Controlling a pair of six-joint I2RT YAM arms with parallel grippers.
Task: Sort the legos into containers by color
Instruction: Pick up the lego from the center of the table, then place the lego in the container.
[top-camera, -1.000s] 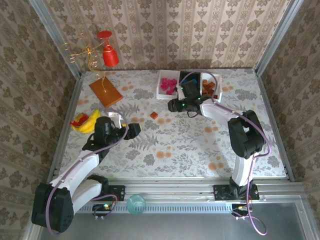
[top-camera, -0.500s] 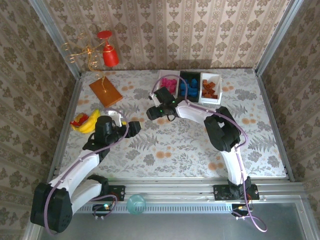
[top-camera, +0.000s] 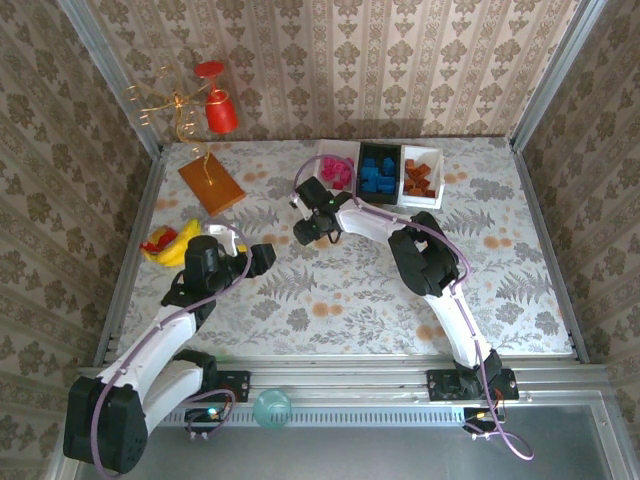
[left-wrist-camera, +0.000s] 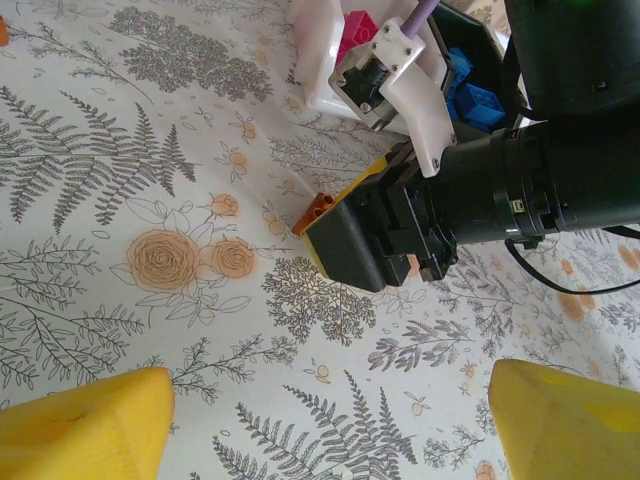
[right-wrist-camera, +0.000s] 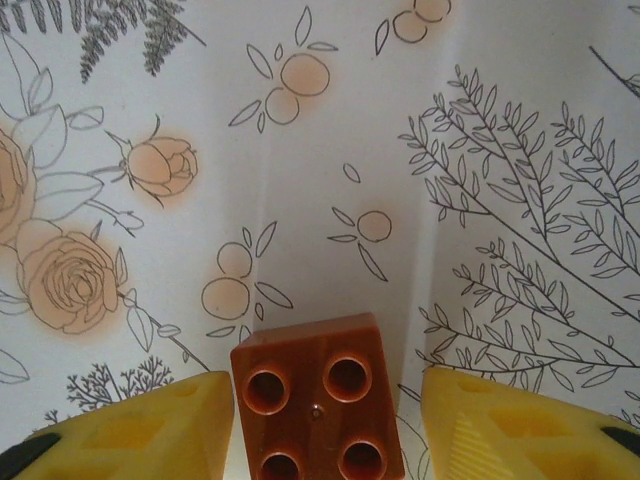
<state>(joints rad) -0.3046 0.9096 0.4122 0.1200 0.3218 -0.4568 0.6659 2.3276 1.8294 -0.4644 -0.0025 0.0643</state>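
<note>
Sorting nearly done: sorted bricks (top-camera: 377, 178) lie by colour in three trays (top-camera: 432, 156). One brown brick (right-wrist-camera: 312, 388) remains on counter (top-camera: 350, 290), near pink-brick tray (top-camera: 322, 162), on its robot side; right gripper (top-camera: 309, 231) straddles it, not yet clenched; left gripper (left-wrist-camera: 325, 425) released, empty.

Brick (right-wrist-camera: 315, 400) between right fingers (right-wrist-camera: 140, 430)

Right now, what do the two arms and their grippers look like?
The left arm and right arm have white link shells, black joint housings and a lilac cable looped alongside. The left gripper and right gripper have black bodies with blunt yellow fingers.
</note>
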